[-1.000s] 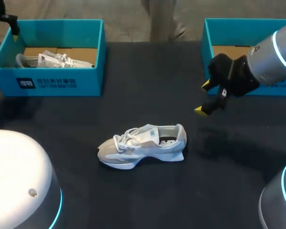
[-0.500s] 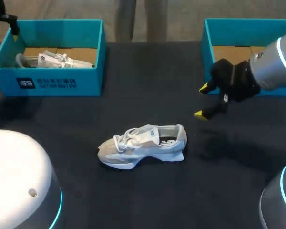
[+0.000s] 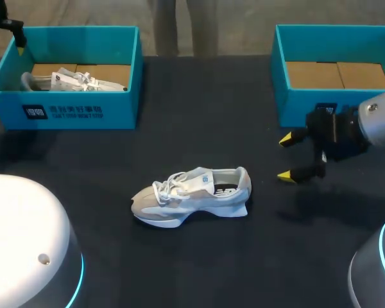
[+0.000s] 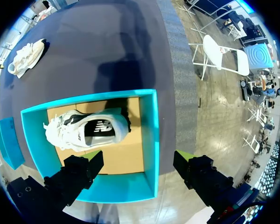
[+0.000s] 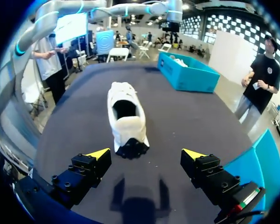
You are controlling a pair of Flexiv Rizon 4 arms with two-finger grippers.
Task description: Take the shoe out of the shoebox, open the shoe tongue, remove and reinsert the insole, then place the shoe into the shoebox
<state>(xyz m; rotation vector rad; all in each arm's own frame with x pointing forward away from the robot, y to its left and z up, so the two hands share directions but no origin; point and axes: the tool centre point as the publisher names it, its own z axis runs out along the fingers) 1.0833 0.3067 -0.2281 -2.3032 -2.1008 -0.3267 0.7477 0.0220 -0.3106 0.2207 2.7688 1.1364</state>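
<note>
with the pale grey-and-white laced sneaker (image 3: 192,196) unboxed, the right gripper (image 3: 286,157), released and empty near it, likely must open its tongue (image 3: 196,182) next.

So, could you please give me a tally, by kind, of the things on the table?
Teal shoeboxes: 2, the left shoebox and the right shoebox
White shoes: 2, the loose shoe lying between the boxes and the boxed shoe in the left one
Total: 4
</note>
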